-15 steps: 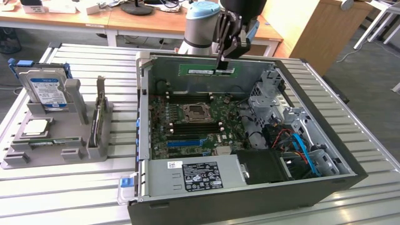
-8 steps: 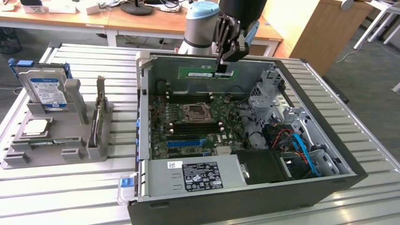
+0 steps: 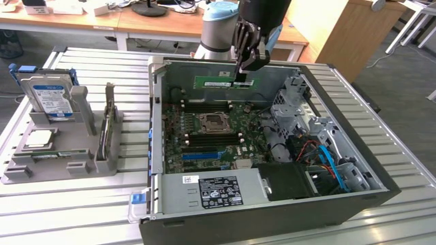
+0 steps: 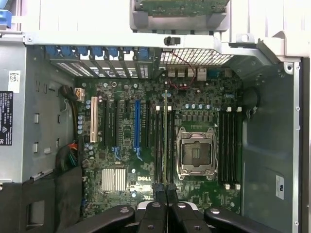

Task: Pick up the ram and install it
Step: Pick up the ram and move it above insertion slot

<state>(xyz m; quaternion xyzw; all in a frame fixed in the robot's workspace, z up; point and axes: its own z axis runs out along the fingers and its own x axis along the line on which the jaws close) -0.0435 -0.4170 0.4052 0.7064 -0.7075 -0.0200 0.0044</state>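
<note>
My gripper (image 3: 240, 77) is shut on the ram (image 3: 218, 81), a long green stick with a white label, gripped near one end. It hangs level above the far part of the open computer case (image 3: 155, 127), over the motherboard (image 3: 204, 148). In the wrist view the ram (image 4: 166, 136) appears edge-on as a thin strip running out from between the black fingers (image 4: 158, 196) of the gripper (image 4: 165, 191). It lines up over the dark memory slots (image 4: 159, 141) beside the open CPU socket (image 4: 196, 153). More slots (image 4: 228, 145) lie on the socket's other side.
A grey holder (image 3: 41, 171) on the exterior view's left carries a blue-labelled hard drive (image 3: 51, 99), a silver CPU chip (image 3: 40, 138) and a thin upright board (image 3: 109, 120). Inside the case are a drive cage (image 3: 293, 102), cables (image 3: 330, 163) and a power supply (image 3: 218, 191).
</note>
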